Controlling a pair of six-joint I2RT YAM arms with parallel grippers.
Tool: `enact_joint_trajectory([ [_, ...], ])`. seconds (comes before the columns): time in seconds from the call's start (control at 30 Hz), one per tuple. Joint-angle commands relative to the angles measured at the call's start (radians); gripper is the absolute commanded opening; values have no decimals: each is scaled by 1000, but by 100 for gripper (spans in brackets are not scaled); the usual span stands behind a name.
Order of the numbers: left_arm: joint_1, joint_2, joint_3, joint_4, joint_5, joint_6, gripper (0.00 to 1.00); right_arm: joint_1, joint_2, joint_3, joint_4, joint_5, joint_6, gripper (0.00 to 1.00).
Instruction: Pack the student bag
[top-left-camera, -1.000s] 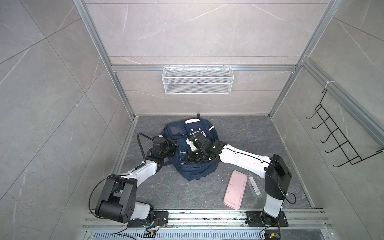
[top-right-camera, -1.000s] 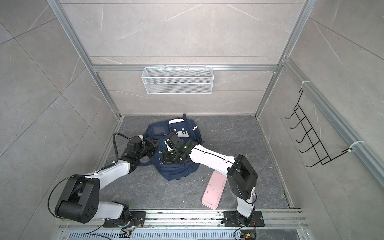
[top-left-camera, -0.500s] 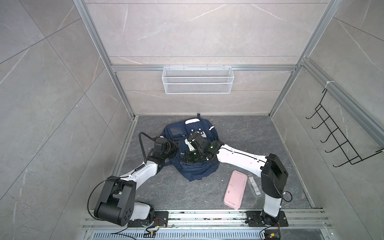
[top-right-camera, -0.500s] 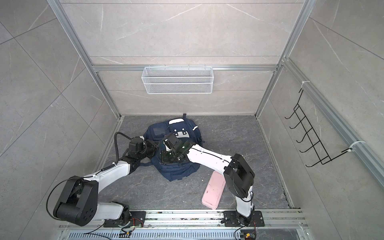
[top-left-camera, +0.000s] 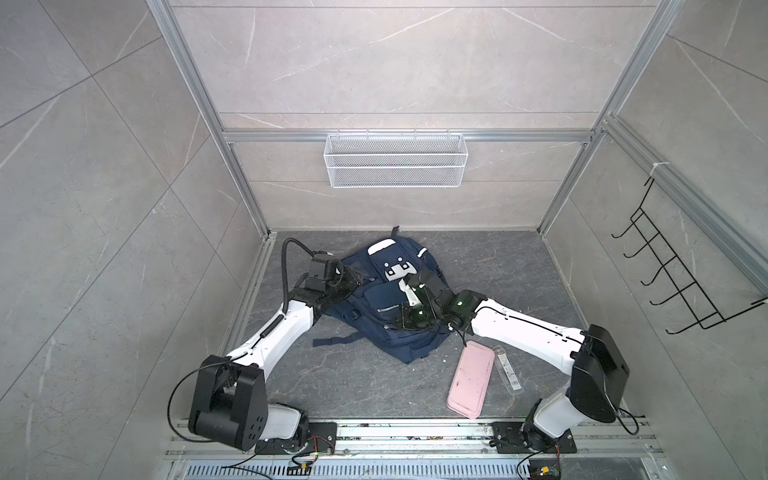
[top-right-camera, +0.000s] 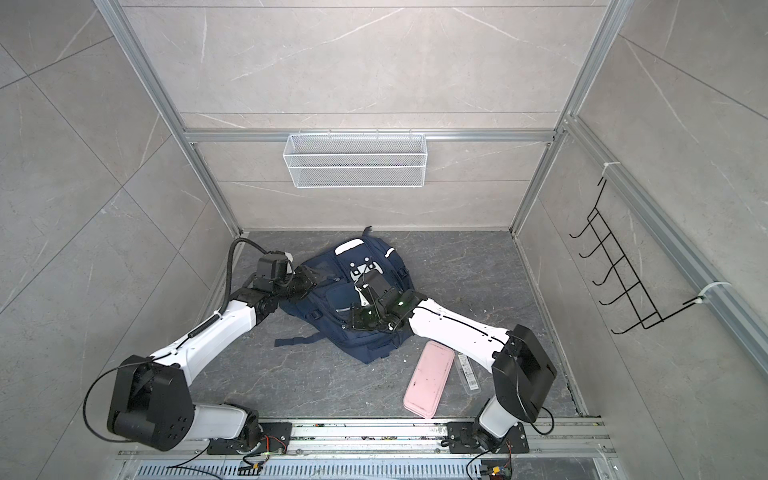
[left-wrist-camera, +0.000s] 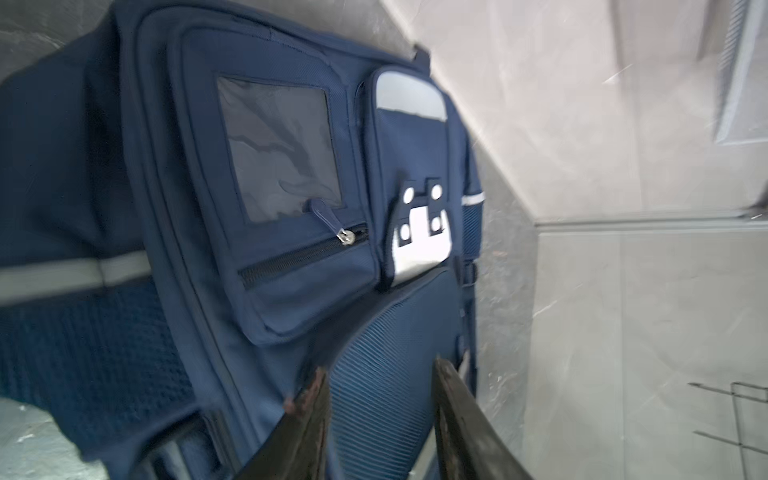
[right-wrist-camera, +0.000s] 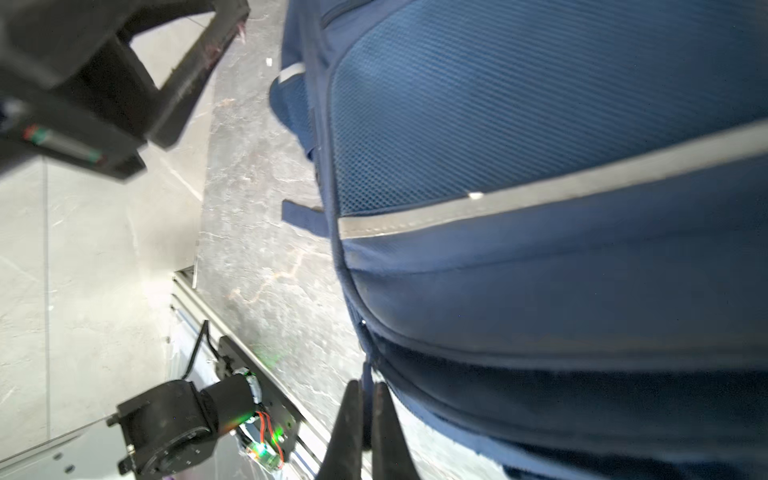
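Student bag (top-left-camera: 409, 343) flat on floor (top-left-camera: 365, 390), centre-far. Left gripper (left-wrist-camera: 378, 370) just released, jaws now half apart at bag's left side. Right gripper (right-wrist-camera: 366, 388) pinched on zipper tab (right-wrist-camera: 365, 368). Pink case (top-left-camera: 469, 380) unpacked, near right; likely regrip next.

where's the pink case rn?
In both top views the pink case lies flat on the floor, right of centre, just front-right of the student bag, with a clear packet alongside.

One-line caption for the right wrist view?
Right tool shut on a thin navy tab at the student bag edge.
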Motion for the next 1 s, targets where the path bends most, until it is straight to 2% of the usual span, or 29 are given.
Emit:
enact_joint_trajectory([
  [0.0,8,103,121,-160,64,162,43,-25,-96,-67,-6,40,6,0],
  [0.13,8,170,179,-231,36,228,43,-54,-150,-143,-16,51,16,0],
  [0.4,17,240,107,-162,-5,220,43,-9,-120,-143,-44,88,14,0],
  [0.63,21,322,42,-40,87,159,43,70,-5,-51,-47,113,31,0],
  [0.97,20,334,-87,117,114,62,41,110,219,165,-65,110,21,0],
])
